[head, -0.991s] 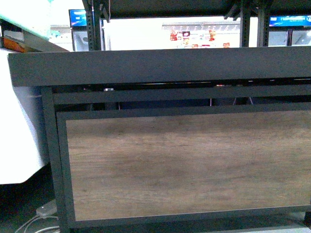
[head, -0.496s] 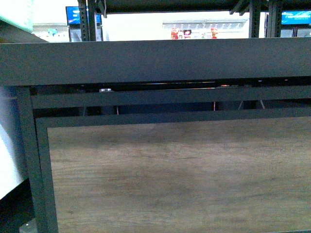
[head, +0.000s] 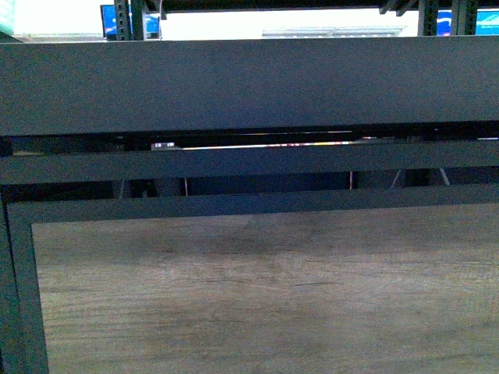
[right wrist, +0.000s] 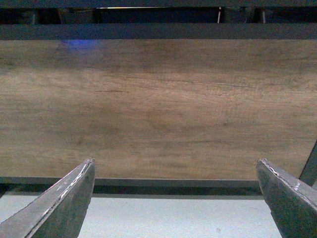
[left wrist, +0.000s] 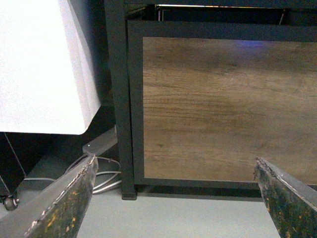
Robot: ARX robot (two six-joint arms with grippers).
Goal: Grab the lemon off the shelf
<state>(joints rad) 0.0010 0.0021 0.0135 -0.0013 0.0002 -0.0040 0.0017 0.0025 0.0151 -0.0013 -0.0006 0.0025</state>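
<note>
The shelf point(head: 249, 86) fills the front view: a black rimmed deck edge across the top, and its wood-grain lower panel point(head: 265, 296) below. The lemon is out of view; the deck's top surface is hidden behind the rim. Neither arm shows in the front view. In the left wrist view my left gripper point(left wrist: 176, 166) is open and empty, low near the floor, facing the shelf point(left wrist: 119, 99) at its corner post. In the right wrist view my right gripper point(right wrist: 176, 166) is open and empty, facing the wood-grain panel point(right wrist: 158, 109) of the shelf.
A white cabinet side point(left wrist: 42, 64) stands beside the shelf's corner post, with white cables point(left wrist: 104, 176) on the grey floor point(left wrist: 173, 218) below it. Black upright posts point(head: 129, 19) and a bright store background show above the deck rim.
The front view has closed in on the shelf and shifted right: the rim and wood panel look larger, the shelf's left post is now at the left edge and the white cabinet has slid out of frame.
</note>
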